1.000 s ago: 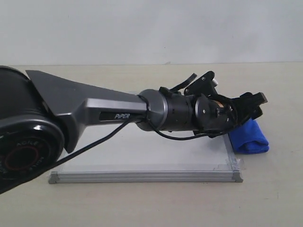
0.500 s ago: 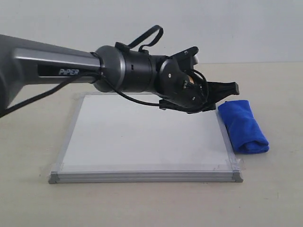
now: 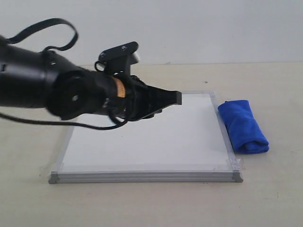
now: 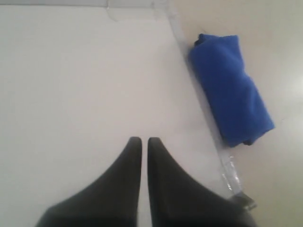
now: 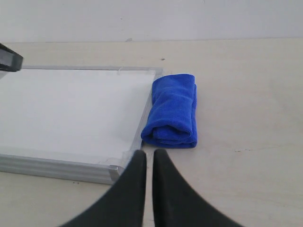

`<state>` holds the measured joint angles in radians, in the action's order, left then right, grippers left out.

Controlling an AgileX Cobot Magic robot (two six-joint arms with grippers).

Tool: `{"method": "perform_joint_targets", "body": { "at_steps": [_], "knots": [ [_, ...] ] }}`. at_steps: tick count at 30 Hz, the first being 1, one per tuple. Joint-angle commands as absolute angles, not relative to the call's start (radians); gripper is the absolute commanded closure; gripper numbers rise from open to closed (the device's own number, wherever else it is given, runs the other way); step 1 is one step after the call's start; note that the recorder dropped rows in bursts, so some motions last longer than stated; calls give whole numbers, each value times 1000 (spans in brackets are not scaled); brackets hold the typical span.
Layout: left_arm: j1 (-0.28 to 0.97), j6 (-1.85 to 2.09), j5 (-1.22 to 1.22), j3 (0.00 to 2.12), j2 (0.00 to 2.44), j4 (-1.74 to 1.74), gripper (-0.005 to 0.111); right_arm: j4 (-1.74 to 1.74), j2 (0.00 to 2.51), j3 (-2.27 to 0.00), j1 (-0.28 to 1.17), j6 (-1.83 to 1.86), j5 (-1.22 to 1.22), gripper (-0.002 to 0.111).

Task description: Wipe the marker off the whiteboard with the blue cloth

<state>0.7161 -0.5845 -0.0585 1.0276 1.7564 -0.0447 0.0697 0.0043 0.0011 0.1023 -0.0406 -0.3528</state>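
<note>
The whiteboard (image 3: 142, 142) lies flat on the table, and no marker line shows on its white face in any view. The blue cloth (image 3: 243, 126) rests folded on the table just off the board's right edge. My left gripper (image 3: 177, 98) hovers above the board's middle, shut and holding nothing, well left of the cloth. Its wrist view shows the gripper (image 4: 141, 140) over the white board (image 4: 71, 85), with the cloth (image 4: 230, 99) just beyond the board's edge. My right gripper (image 5: 147, 152) is shut and empty, near the board's corner (image 5: 113, 171), short of the cloth (image 5: 173, 111).
The board sits on a beige table (image 3: 270, 85) with a pale wall behind. Clear tape marks the board's corners (image 3: 235, 166). The left arm's dark body (image 3: 57, 92) and its cable loop hang over the board's left half.
The left arm has pulled back leftward from the cloth, across the board. The cloth stays on the table beside the board, now fully uncovered.
</note>
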Motion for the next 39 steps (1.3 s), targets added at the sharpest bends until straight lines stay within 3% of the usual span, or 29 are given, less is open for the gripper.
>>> {"method": "perform_joint_targets", "body": {
  "at_steps": [1,9,19,33,39],
  "knots": [
    [721,-607,160,801,1580,-49,102,69,0,0,100,-43,-344,107],
    [723,-640,390,449,1307,-41,102,69,0,0,100,-43,-344,107],
    [723,-712,442,174,1035,-74,102,69,0,0,100,-43,-344,107],
    [721,-799,444,103,760,-177,102,69,0,0,100,-43,-344,107],
    [719,-592,442,103,701,-179,102,69,0,0,100,-43,-344,107]
  ]
}}
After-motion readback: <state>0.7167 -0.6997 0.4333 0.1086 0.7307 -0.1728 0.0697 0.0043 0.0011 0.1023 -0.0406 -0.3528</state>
